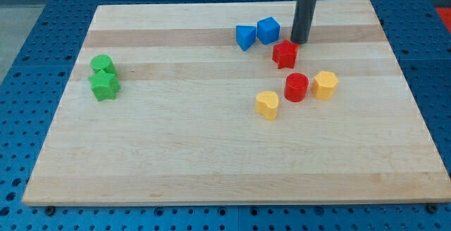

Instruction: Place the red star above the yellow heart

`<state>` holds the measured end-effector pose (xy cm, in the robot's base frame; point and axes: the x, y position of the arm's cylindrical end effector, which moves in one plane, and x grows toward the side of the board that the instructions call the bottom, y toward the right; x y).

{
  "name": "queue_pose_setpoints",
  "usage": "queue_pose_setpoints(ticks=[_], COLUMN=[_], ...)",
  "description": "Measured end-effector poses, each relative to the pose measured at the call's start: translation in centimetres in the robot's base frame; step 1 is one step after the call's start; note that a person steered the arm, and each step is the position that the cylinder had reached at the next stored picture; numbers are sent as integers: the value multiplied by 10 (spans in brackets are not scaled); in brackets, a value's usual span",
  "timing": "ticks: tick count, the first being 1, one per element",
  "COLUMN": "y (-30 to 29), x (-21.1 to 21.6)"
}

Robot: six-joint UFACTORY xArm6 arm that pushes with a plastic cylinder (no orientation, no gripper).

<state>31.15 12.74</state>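
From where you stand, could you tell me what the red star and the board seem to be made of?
The red star, just below-left of my tip, looks like matte moulded plastic or painted wood: uniform colour, soft sheen, no grain. The board looks like smooth pale wood, showing lengthwise grain and plank bands.

Two blue blocks (257, 33) sit at twelve o'clock, two green blocks (103, 77) at nine, a red cylinder (297, 87) and yellow hexagon (325, 84) at three.

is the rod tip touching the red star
Cannot tell. In the camera view my tip sits at the upper right edge of the red star, with no clear gap or contact visible.
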Motion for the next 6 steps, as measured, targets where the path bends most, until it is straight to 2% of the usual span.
queue_pose_setpoints(ticks=[3, 6], y=[-1, -39], x=[28, 39])
